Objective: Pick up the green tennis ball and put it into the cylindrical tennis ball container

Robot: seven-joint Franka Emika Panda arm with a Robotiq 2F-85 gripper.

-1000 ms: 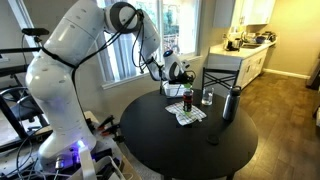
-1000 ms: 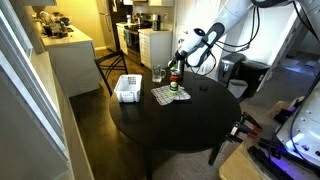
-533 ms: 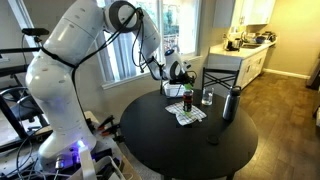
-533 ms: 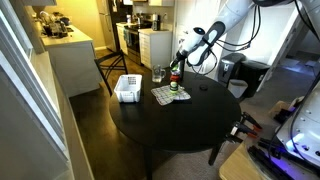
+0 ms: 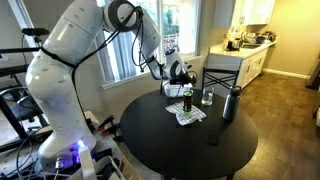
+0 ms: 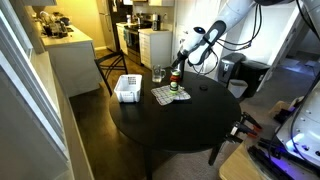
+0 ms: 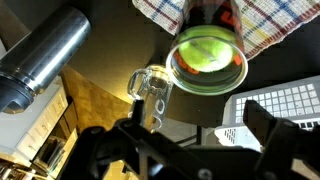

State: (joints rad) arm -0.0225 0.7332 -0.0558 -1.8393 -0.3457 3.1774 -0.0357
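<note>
The round black table [image 5: 170, 150] carries everything, and the arm [image 5: 70, 50] reaches over its far side. We judge the chief risk to be the retreat: a sideways swing before rising could sweep the standing things over.

- **Bottle:** The tall grey bottle [image 5: 231, 103] stands to the right of the container in an exterior view, apart from it. A low pass that way could topple it.
- **Basket:** The white basket [image 6: 127, 88] lies to the left in an exterior view and looks safe to us.
- **Cloth:** The checked cloth [image 7: 275, 25] lies under the container. A finger snagging it would drag the can along.
- **Claw:** The claw [image 7: 197, 135] hangs directly above, fingers spread wide, gripping nothing.
- **Container:** The cylindrical tennis ball container [image 7: 205, 15] is narrow and upright, so we think a nudge on its rim would tip it and spill the ball.
- **Glass:** The drinking glass [image 7: 150, 88] stands just beside the container, so it is the likeliest thing to be clipped.
- **Ball:** The green tennis ball [image 7: 207, 52] sits inside the container's mouth. We cannot tell how deep it is, and if it rides high it could roll out.
</note>
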